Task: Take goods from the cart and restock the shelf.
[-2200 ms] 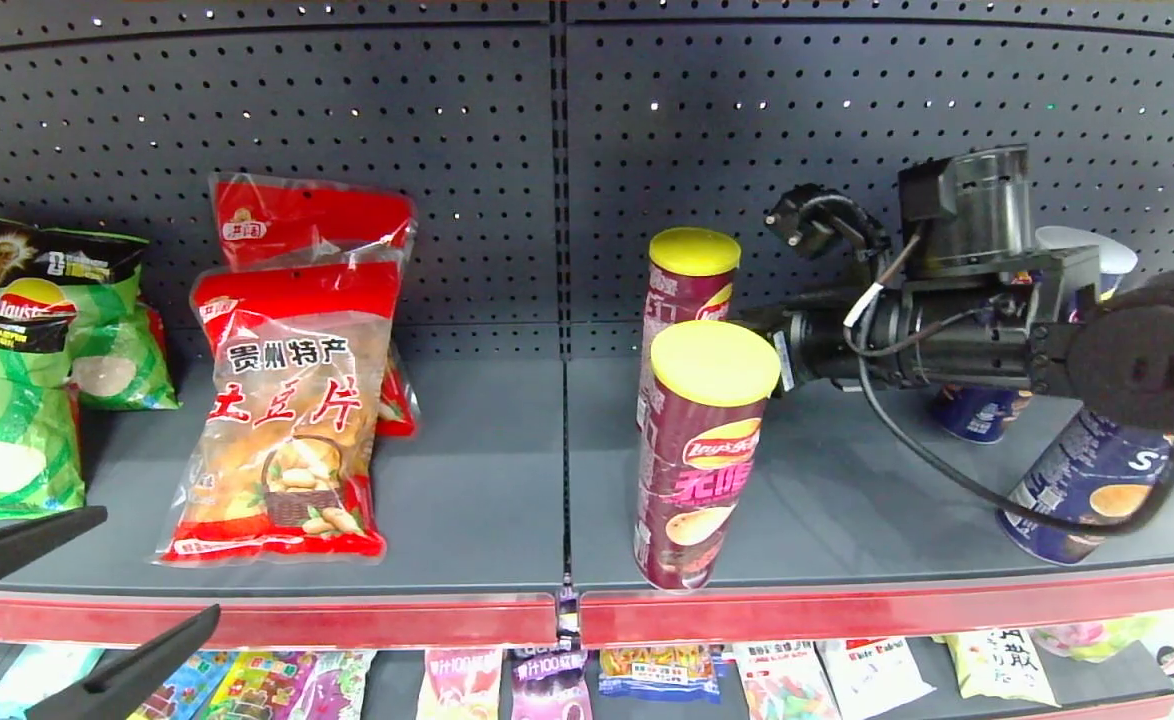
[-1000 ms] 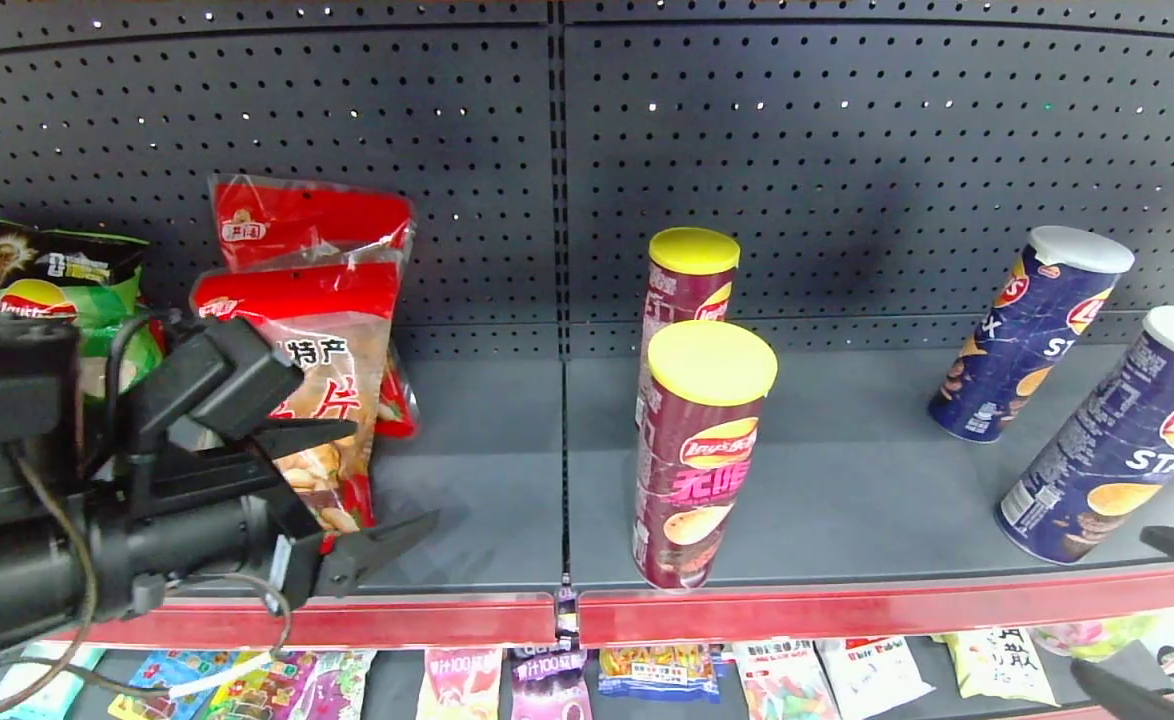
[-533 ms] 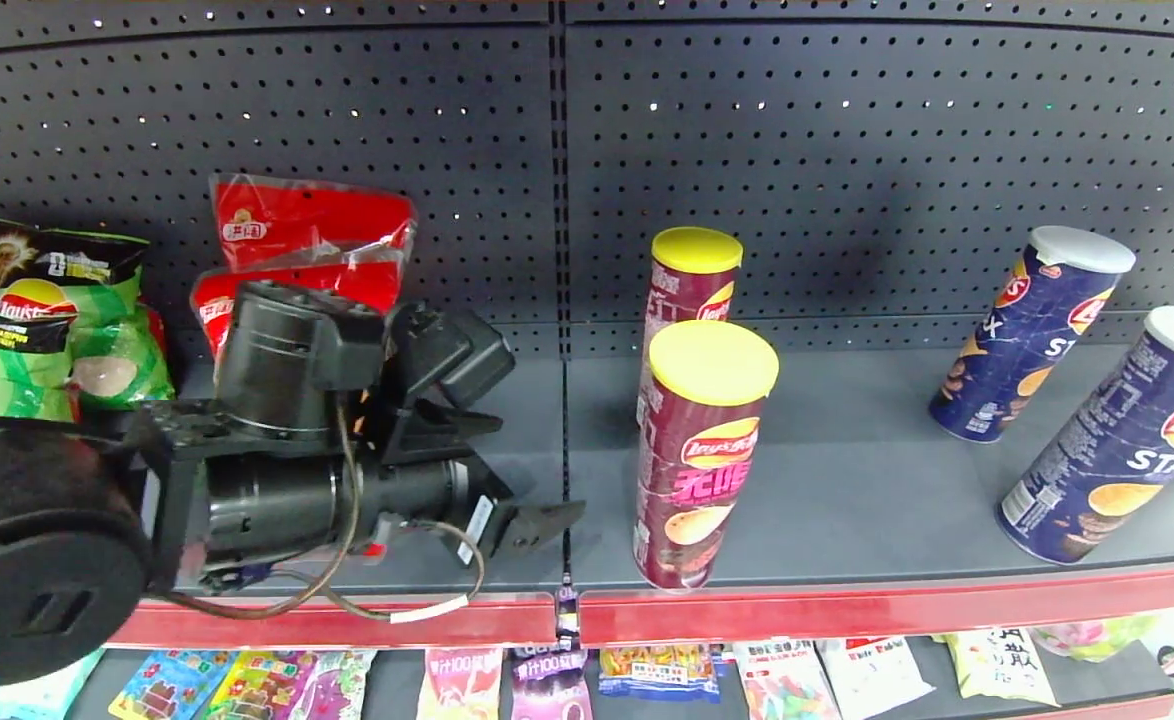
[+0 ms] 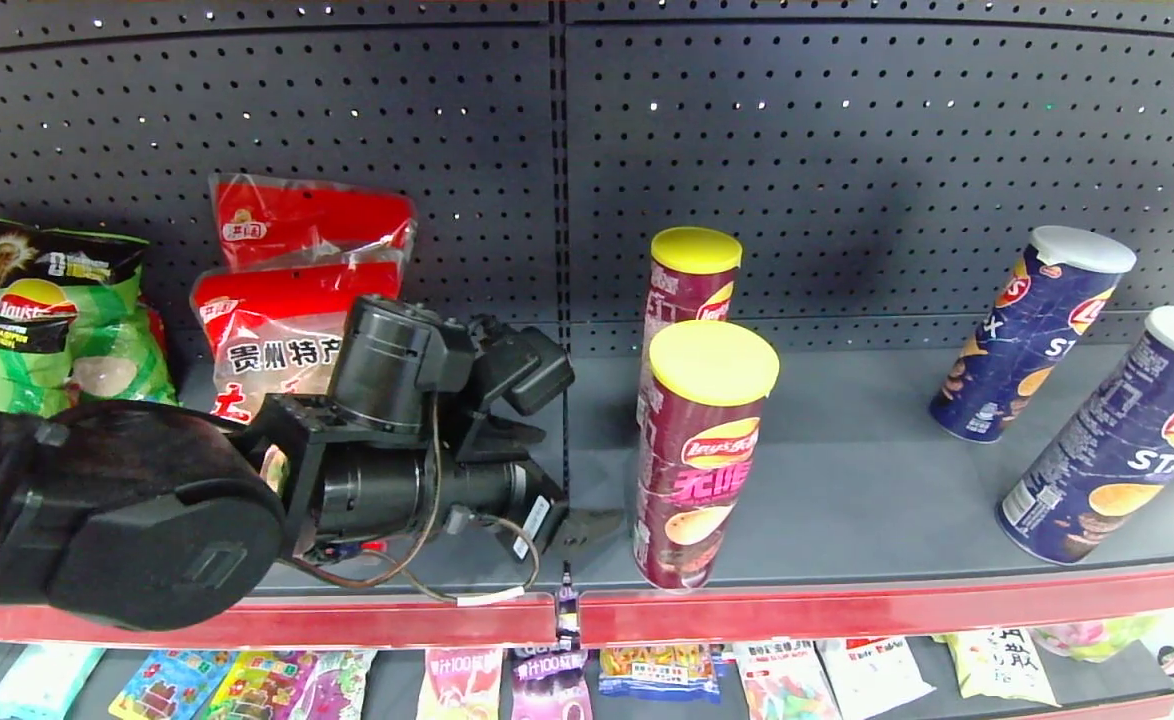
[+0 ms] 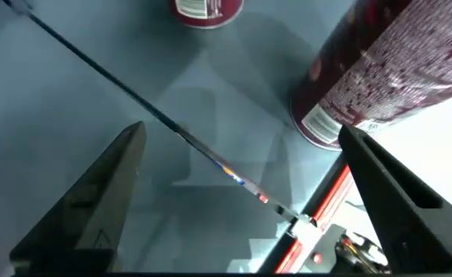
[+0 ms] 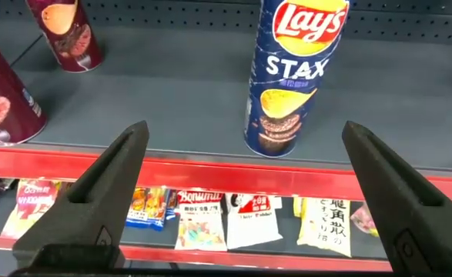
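Observation:
Two maroon cans with yellow lids stand on the grey shelf (image 4: pixel 847 500), one in front (image 4: pixel 702 460) and one behind (image 4: pixel 687 280). My left gripper (image 4: pixel 579 522) is low over the shelf just left of the front can, apart from it. In the left wrist view, this gripper (image 5: pixel 242 131) is open and holds nothing, with the front can (image 5: pixel 380 77) beside one finger. Two blue cans with white lids (image 4: pixel 1027 335) (image 4: pixel 1117 450) lean at the right. My right gripper (image 6: pixel 245 127) is open and faces a blue can (image 6: pixel 295 77) from in front of the shelf.
Red bags of potato slices (image 4: pixel 287 300) and green crisp bags (image 4: pixel 47 310) sit at the left, partly behind my left arm. A red strip (image 4: pixel 847 610) runs along the shelf's front edge. Small packets (image 4: pixel 647 670) fill the shelf below. A perforated panel backs the shelf.
My right arm has pulled back off the shelf. My left arm has come in from the left and moved right along the shelf, up to the front maroon can, its gripper open.

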Controlling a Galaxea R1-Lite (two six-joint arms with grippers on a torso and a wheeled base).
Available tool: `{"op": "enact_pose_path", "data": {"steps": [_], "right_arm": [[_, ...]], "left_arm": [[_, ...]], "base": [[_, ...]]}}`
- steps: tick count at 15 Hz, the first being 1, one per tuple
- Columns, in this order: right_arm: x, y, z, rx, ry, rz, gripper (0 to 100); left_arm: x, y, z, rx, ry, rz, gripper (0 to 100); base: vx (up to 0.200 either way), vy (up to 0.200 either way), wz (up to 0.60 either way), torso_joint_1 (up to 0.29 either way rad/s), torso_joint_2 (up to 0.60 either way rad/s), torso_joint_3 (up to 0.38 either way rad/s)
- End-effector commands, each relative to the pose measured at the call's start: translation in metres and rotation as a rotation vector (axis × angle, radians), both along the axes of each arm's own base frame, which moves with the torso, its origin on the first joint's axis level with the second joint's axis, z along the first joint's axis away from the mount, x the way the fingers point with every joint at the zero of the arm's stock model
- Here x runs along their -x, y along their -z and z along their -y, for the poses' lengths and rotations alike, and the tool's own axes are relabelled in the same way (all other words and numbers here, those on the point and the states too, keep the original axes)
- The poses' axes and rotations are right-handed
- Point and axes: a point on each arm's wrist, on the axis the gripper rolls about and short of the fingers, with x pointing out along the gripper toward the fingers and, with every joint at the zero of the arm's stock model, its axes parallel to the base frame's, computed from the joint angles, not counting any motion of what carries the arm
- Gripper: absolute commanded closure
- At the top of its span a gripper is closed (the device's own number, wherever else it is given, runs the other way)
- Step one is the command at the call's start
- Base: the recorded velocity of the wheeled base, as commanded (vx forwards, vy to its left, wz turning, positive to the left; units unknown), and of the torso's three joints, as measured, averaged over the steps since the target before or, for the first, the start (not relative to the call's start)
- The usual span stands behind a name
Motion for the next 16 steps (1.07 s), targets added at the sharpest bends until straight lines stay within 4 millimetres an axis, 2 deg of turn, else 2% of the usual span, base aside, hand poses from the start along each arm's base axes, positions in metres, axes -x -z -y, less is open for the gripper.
{"op": "enact_pose_path", "data": {"steps": [1,6,16], "right_arm": [[-0.0015,0.0006,-0.0003,0.002,-0.002,-0.009,0],[-0.0025,0.0004,-0.0005,-0.005,0.000,-0.014,0],[-0.0029,0.0013,-0.0005,-0.006,-0.001,-0.019,0]], "left_arm": [[0.0007,0.0017,0.0009,0.002,0.020,-0.009,0],[0.0013,0.0053,0.0015,-0.024,0.084,0.008,0],[-0.0082,0.0069,0.0092,-0.021,0.087,0.015,0]], "base": [[0.000,0.000,0.00,0.000,0.00,0.000],[0.000,0.000,0.00,0.000,0.00,0.000],[0.000,0.000,0.00,0.000,0.00,0.000]]}}
